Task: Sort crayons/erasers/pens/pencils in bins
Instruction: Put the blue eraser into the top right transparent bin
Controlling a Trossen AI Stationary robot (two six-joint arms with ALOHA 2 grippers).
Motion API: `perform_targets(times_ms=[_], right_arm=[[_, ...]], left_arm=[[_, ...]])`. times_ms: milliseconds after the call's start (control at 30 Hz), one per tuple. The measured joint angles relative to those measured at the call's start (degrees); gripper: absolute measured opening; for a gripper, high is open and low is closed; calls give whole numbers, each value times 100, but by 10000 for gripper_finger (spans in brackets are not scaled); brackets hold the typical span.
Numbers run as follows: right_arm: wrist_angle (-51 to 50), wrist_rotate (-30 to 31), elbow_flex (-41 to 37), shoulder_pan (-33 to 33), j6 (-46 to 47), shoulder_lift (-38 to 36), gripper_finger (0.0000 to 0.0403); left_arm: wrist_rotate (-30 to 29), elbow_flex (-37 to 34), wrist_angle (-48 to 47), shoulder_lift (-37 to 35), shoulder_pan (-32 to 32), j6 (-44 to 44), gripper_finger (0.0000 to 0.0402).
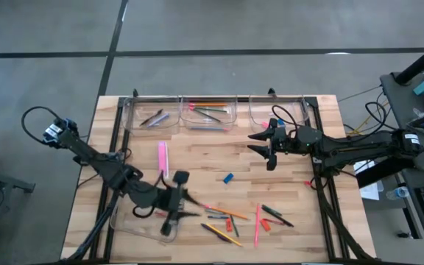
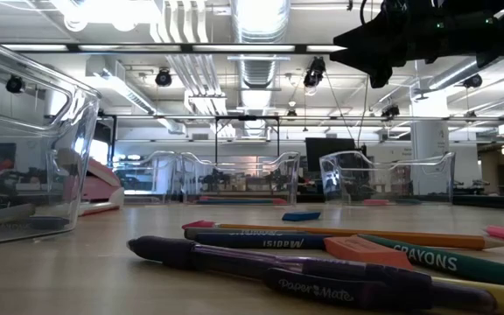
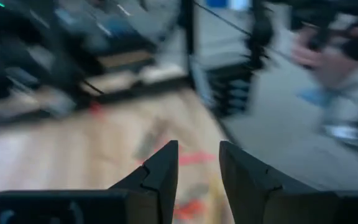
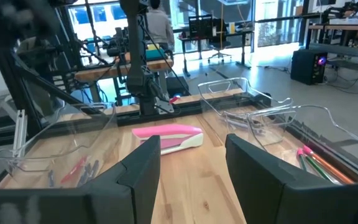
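Observation:
Loose pencils, pens and crayons (image 1: 234, 217) lie in a heap near the table's front edge; the low view shows a dark pen (image 2: 278, 271), a green crayon (image 2: 436, 258) and an orange pencil (image 2: 366, 234). A blue eraser (image 1: 228, 177) lies alone mid-table. Three clear bins (image 1: 208, 112) stand along the far edge, and a fourth bin (image 1: 135, 221) stands at the near left. My left gripper (image 1: 190, 205) hovers open just left of the heap, with nothing between its fingers (image 3: 199, 155). My right gripper (image 1: 255, 143) waits open in front of the far right bin.
A pink stapler (image 1: 163, 158) lies left of centre. The far left bin holds dark sticks (image 1: 153, 116), and the middle one holds pencils (image 1: 210, 110). The near left bin holds red and dark sticks (image 4: 79, 169). Black frame rails run along the table's sides.

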Motion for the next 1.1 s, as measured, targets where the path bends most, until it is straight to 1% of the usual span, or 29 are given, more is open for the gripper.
perform_targets(times_ms=[67, 167, 200, 267, 467, 600, 767, 900, 1100], right_arm=[[1, 0, 0, 1, 0, 0, 171], [1, 0, 0, -1, 0, 0, 171], [1, 0, 0, -1, 0, 0, 171], [1, 0, 0, 0, 1, 0, 171], [-16, 0, 0, 1, 1, 0, 171], [-23, -1, 0, 0, -65, 0, 171], [-21, 0, 0, 0, -94, 2, 171], [-21, 0, 0, -1, -106, 0, 171], [-22, 0, 0, 0, -218, 0, 171]], left_arm=[[-627, 0, 217, 0, 110, 275, 103], [-1667, -2, 246, 0, 409, 358, 103], [-1928, -11, 248, 0, 525, 354, 103], [-2156, -26, 252, 0, 791, 283, 103], [-2151, -46, 454, 0, 1401, -266, 103], [-2115, -89, 637, 0, 1499, -661, 103], [-2106, -189, 949, 60, 1565, -693, 103], [-2009, -214, 1026, 376, 1576, -695, 103], [-1944, -115, 1001, 1072, 1632, -618, 103]])
